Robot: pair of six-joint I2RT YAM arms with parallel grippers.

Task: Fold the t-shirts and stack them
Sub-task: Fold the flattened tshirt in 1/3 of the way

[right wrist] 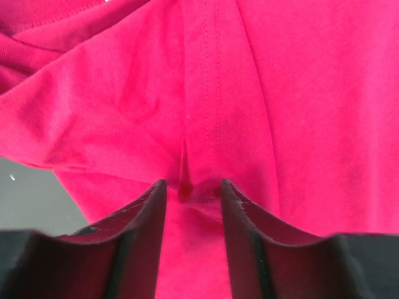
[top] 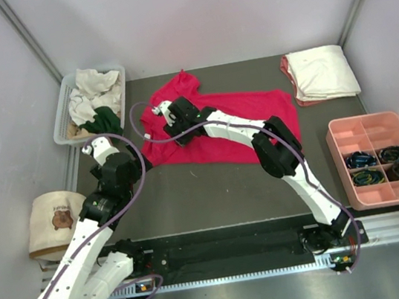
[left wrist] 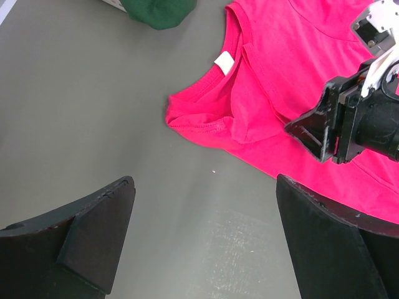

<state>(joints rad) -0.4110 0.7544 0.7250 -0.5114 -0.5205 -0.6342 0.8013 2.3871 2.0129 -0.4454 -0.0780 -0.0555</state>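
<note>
A crimson-red t-shirt (top: 255, 122) lies crumpled across the middle of the table, and its white neck label (left wrist: 223, 60) shows in the left wrist view. My right gripper (top: 167, 119) is at the shirt's left part, its jaws closing in on a ridge of the red cloth (right wrist: 280, 93) beside a stitched seam. My left gripper (top: 101, 145) is open and empty, hovering over bare table just left of the shirt's collar edge (left wrist: 193, 112). A folded cream-white shirt on a salmon-pink one (top: 321, 73) lies at the back right.
A clear bin (top: 62, 110) at the back left holds crumpled cream-white and dark green shirts (top: 105, 118). A pink compartment tray (top: 376, 127) stands at the right edge. A round beige bear-print bag (top: 54, 220) sits off the table's left side.
</note>
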